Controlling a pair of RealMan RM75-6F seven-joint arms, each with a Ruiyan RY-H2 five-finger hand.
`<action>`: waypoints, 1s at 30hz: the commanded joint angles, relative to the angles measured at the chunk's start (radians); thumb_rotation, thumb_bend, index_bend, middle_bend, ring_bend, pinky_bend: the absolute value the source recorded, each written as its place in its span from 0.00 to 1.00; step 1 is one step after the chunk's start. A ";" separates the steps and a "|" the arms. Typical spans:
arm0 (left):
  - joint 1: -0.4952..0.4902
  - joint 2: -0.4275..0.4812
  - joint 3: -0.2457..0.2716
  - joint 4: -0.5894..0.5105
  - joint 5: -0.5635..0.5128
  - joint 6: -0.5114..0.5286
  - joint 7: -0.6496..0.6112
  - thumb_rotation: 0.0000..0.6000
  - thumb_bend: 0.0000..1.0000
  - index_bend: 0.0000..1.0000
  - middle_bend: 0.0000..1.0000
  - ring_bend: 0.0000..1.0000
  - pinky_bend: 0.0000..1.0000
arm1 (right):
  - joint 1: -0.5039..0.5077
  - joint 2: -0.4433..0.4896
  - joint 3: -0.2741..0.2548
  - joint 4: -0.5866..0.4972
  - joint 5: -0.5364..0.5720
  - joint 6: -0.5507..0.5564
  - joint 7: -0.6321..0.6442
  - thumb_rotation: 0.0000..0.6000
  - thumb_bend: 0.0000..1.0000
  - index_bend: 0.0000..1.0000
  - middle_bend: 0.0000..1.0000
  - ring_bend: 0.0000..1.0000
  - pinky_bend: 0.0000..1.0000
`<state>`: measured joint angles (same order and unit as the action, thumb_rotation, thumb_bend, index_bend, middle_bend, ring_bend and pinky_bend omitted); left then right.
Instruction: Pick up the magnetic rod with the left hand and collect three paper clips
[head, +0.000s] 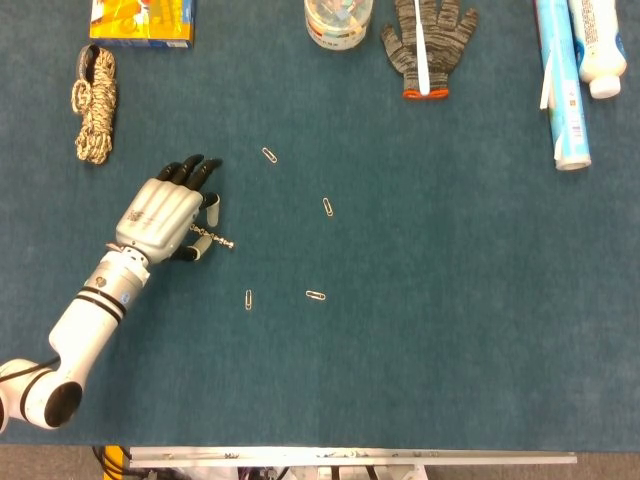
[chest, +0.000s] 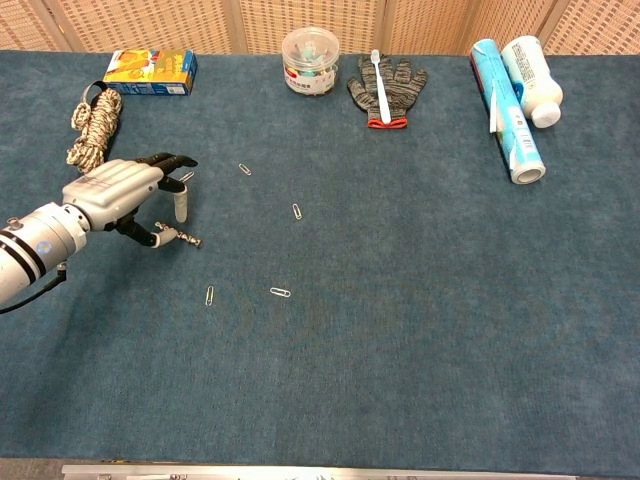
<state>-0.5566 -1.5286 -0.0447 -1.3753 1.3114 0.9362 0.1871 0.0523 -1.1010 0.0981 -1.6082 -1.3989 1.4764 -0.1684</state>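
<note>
My left hand (head: 165, 215) sits over the rod (head: 218, 239), fingers curled around its near end; I can't tell if they grip yet. I'd close thumb and fingertip squarely on it before lifting toward the clips (head: 248, 299).

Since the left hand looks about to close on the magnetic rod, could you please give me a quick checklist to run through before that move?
1. Left hand over the near end of the magnetic rod: ok.
2. Rod flat on the table, far end showing: ok.
3. Fingers firmly gripping the rod: cannot tell.
4. Four paper clips free to collect: ok.
5. Paper clip by the fingertips clear of the grasp: cannot tell.
</note>
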 joint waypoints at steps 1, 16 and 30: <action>0.003 -0.004 0.002 0.006 0.007 0.008 -0.012 1.00 0.32 0.53 0.20 0.07 0.14 | 0.000 0.000 0.000 0.000 0.001 -0.001 -0.001 1.00 0.00 0.49 0.36 0.26 0.44; 0.007 -0.023 0.009 0.047 0.035 0.029 -0.058 1.00 0.32 0.49 0.58 0.35 0.18 | -0.005 0.001 -0.002 -0.002 0.005 0.006 -0.004 1.00 0.00 0.49 0.36 0.26 0.44; 0.004 -0.004 0.014 0.030 0.032 0.025 -0.030 1.00 0.32 0.38 0.84 0.61 0.37 | -0.007 -0.003 -0.004 0.001 0.006 0.005 -0.008 1.00 0.00 0.49 0.36 0.26 0.44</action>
<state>-0.5526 -1.5330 -0.0312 -1.3453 1.3401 0.9589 0.1596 0.0458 -1.1037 0.0941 -1.6075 -1.3924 1.4813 -0.1759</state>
